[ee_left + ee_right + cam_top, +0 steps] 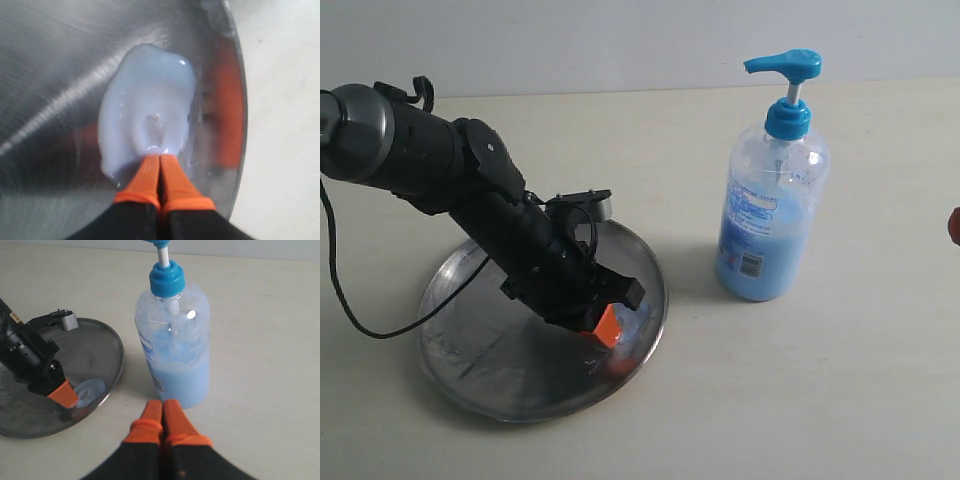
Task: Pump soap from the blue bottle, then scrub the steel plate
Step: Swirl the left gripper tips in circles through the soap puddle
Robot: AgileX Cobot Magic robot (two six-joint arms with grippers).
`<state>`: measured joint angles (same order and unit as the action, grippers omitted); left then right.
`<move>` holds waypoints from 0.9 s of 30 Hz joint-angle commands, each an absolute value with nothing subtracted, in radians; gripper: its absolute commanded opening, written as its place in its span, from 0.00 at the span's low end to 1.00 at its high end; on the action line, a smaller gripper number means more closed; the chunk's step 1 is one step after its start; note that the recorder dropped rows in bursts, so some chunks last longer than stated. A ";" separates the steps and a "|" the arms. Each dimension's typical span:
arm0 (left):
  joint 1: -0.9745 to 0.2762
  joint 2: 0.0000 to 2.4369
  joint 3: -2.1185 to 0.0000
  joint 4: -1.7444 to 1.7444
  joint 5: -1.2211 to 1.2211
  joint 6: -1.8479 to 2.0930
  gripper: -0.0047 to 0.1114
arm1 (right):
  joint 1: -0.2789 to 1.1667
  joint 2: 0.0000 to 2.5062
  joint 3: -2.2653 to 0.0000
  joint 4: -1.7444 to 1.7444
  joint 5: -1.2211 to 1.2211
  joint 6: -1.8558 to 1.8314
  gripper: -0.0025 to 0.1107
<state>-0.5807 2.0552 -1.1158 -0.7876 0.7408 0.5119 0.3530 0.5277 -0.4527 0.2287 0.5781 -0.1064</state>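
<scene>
1. Currently, the steel plate (490, 350) lies flat on the left, near part of the counter (820, 400).
2. I see the soap (145, 110) as a pale blue blob on the plate's right side, close inside the rim.
3. My left arm (490, 210) slants down from the far left over the plate. The left jaws are closed with nothing between them, and their orange fingertips (145, 180) touch the edge of the blob.
4. The blue bottle (770, 210) stands upright on the counter to the right of the plate, a little apart from it. Its pump head (785, 68) has the spout pointing left, and the lower part of the bottle holds light blue soap.
5. The right jaws are closed too and hold nothing. Their orange fingertips (150, 415) point at the bottle's base and overlap it in the right wrist view.
6. Those tips hang well above the counter.
</scene>
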 commanded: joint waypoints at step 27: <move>-0.630 2.072 -1.200 -0.818 0.646 0.648 0.05 | 0.350 0.524 -0.457 0.236 0.573 -0.113 0.02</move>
<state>-0.6281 2.0736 -1.1869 -0.8253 0.6692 0.6428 0.3530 0.5277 -0.4527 0.2346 0.5781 -0.1064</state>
